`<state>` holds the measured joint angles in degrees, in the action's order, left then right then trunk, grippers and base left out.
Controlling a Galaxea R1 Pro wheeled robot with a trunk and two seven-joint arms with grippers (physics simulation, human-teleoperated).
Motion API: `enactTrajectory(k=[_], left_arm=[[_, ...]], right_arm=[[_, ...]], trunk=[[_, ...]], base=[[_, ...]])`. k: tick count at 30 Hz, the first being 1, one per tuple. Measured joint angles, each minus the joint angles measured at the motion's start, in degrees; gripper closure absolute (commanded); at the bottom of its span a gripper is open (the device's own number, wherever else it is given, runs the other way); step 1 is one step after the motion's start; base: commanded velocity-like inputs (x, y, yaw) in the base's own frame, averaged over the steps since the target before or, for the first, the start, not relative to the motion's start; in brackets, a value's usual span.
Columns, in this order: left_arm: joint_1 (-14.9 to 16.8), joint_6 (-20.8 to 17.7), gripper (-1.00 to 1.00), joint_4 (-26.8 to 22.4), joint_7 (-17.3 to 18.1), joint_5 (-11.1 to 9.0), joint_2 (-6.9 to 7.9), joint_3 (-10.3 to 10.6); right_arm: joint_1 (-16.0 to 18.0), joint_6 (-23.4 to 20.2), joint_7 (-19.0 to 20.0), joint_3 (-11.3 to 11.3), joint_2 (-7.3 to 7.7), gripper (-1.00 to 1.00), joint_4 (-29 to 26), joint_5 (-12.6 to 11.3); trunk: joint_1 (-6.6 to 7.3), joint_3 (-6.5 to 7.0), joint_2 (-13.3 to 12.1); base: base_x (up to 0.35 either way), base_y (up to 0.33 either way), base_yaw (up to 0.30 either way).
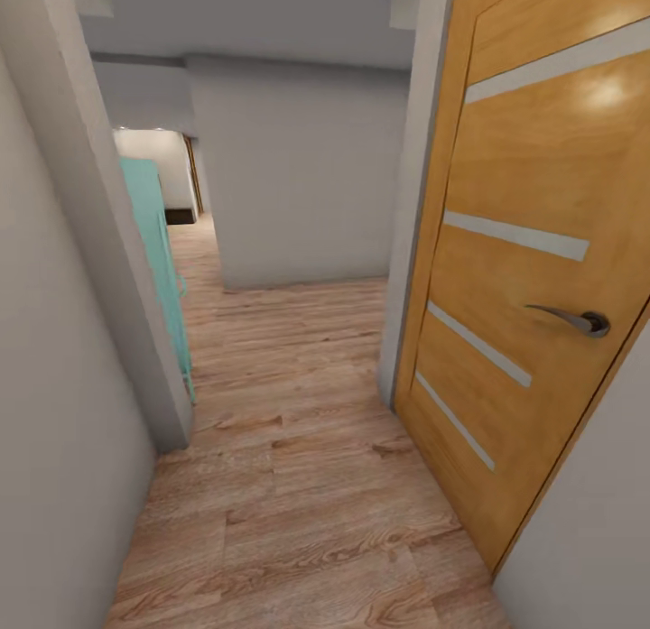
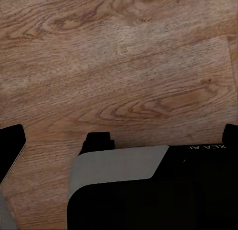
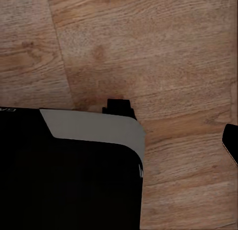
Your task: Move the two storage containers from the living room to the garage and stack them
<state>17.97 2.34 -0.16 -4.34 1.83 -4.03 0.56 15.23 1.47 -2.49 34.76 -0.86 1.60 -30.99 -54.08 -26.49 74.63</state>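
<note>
Hallway: wood floor [image 1: 298,485] ahead, oak door [image 1: 533,277] closed at 3 o'clock, teal cabinet [image 1: 153,241] at 10 o'clock, grey wall [image 1: 298,169] at 12. Containers unseen; gripper states impossible to tell.

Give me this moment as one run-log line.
location: hallway, wood-plank floor | right: wooden door with lever handle | left: teal cabinet | containers: unseen | claws: state unclear

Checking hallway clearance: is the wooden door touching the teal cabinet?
Apart. The head view shows the wooden door at right, the teal cabinet at left, plank floor between.
</note>
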Motion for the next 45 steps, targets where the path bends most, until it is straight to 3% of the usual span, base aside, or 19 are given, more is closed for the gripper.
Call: enactTrajectory(k=[22, 38, 45], left_arm=[[0.0, 0.0, -1.0, 0.0, 0.0, 0.0, 0.0, 0.0], [0.0, 0.0, -1.0, 0.0, 0.0, 0.0, 0.01, 0.0], [0.0, 0.0, -1.0, 0.0, 0.0, 0.0, 0.0, 0.0]], right_arm=[[0.0, 0.1, 0.0, 0.0, -0.16, -1.0, 0.0, 0.0], [0.0, 0.0, 0.0, 0.0, -0.16, -1.0, 0.0, 0.1], [0.0, 0.0, 0.0, 0.0, -0.07, -1.0, 0.0, 0.0]], trunk=[[0.0, 0.0, 0.0], [0.0, 0.0, 0.0], [0.0, 0.0, 0.0]], base=[[0.32, 0.0, 0.002], [0.32, 0.0, 0.239], [0.32, 0.0, 0.071]])
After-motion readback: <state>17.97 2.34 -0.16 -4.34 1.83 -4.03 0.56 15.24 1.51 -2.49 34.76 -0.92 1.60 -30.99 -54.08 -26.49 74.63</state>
